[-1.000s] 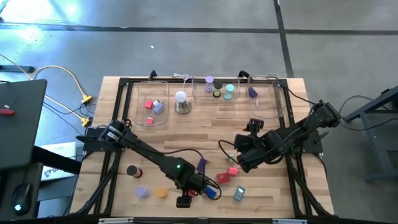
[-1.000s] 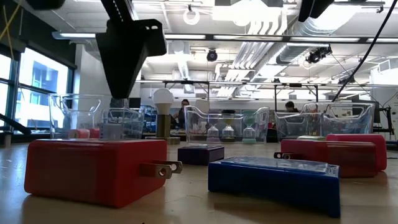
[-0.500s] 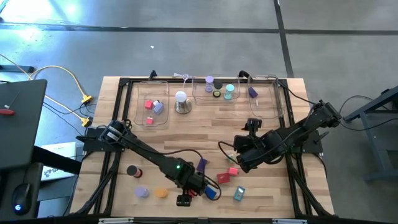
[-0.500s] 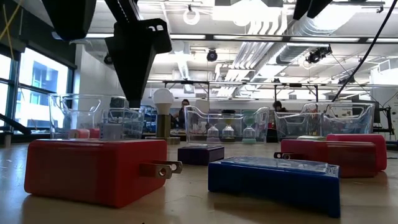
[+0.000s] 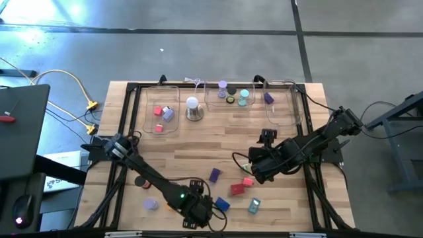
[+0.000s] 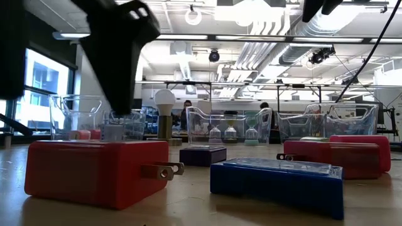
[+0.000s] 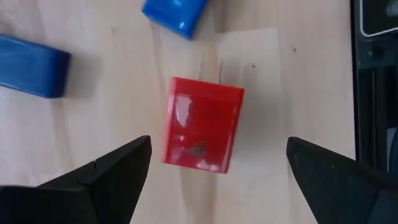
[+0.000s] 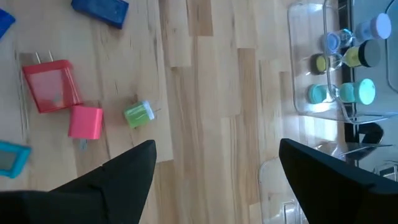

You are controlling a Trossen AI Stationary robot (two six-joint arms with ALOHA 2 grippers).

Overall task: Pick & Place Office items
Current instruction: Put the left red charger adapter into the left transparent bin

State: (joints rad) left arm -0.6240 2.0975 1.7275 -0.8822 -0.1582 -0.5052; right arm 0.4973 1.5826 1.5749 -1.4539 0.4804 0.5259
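The left hand [image 5: 196,218] hovers low at the near edge of the desk [image 5: 198,142], about 6 o'clock from the desk's middle, its two fingers [image 7: 102,180] spread wide and holding nothing. In the left wrist view a red plug block [image 7: 202,124] lies flat on the wood between those fingers, its two prongs pointing away from the hand, with a blue block [image 7: 32,57] and another blue piece [image 7: 174,14] lying apart beyond it. From table height the same red plug block [image 6: 88,172] sits nearest the camera, a blue block [image 6: 276,185] just beside it and a small purple block [image 6: 202,154] farther back.

The right hand [image 5: 254,168] waits over the desk at about 4 o'clock from the middle, fingers [image 8: 118,174] wide and empty. Its wrist view shows a clear red plug [image 8: 52,86], a pink cube [image 8: 85,122] touching it, a small green piece [image 8: 139,114] near that, and a teal piece [image 8: 12,158] at the edge.

Toward 12 o'clock stand clear trays [image 5: 228,102]: the left one holds a red piece [image 5: 158,111] and a lilac piece [image 5: 168,114], the middle one several sand timers [image 5: 243,96]. A white dome lamp [image 5: 192,109] stands between them. A black roll [image 5: 140,180] and a lilac roll [image 5: 151,204] lie at about 8 o'clock.
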